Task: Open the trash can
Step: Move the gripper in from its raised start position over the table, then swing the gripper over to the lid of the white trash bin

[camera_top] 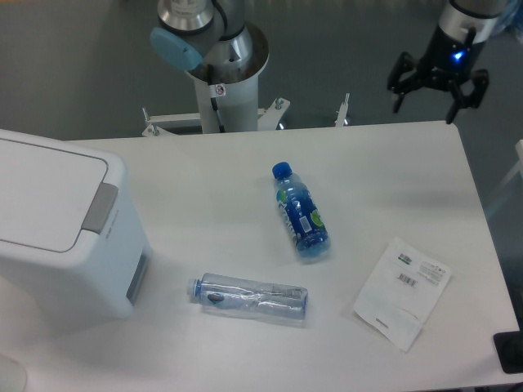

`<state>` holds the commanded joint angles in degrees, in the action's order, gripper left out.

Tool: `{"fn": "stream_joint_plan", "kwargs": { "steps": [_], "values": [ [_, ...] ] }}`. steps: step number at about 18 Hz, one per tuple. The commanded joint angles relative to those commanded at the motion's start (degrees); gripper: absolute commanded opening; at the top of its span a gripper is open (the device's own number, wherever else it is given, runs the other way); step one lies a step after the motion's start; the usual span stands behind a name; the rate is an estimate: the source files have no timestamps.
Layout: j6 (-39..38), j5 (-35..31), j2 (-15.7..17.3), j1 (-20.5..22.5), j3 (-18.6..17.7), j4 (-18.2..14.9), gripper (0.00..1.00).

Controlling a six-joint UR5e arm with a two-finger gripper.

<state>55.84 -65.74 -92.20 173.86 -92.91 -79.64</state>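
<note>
Grey floor lies behind the white counter (368, 171). At its left edge stands the trash can (57, 237), lid down, latch tab (100, 207) untouched. Far off at upper right, the gripper (436, 91) hangs spread and empty. Crossing low could knock the blue bottle (300, 211); an off-centre press might slip off the tab.

The trash can (57, 237) is cut off by the left edge.

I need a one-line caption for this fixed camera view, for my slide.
Closed trash can at table's left, two bottles lying beside it, gripper open above the far right corner.
</note>
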Motion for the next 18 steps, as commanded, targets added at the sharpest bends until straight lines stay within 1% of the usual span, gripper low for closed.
{"fn": "stream_joint_plan", "kwargs": {
  "steps": [1, 3, 4, 6, 10, 12, 16, 17, 18],
  "values": [
    [-2.5, 0.0, 0.0, -1.7, 0.6, 1.1, 1.0],
    [-7.1, 0.0, -0.9, -4.5, 3.0, 1.4, 1.0],
    [-9.4, -0.2, -2.2, -5.7, 4.7, 1.2, 1.0],
    [-13.4, -0.6, -4.4, -9.7, 7.3, 1.0, 1.0],
    [-20.5, -1.1, -7.2, -17.0, 8.8, 1.5, 1.0],
    [-22.7, -1.1, -8.3, -19.6, 10.0, 1.4, 1.0],
    [-23.8, -0.6, -9.0, -23.5, 12.9, 1.0, 1.0],
    [-25.4, -0.4, -9.1, -24.5, 13.3, 1.1, 1.0],
    [-27.5, -0.4, -9.9, -25.9, 14.2, 1.1, 1.0]
  ]
}}
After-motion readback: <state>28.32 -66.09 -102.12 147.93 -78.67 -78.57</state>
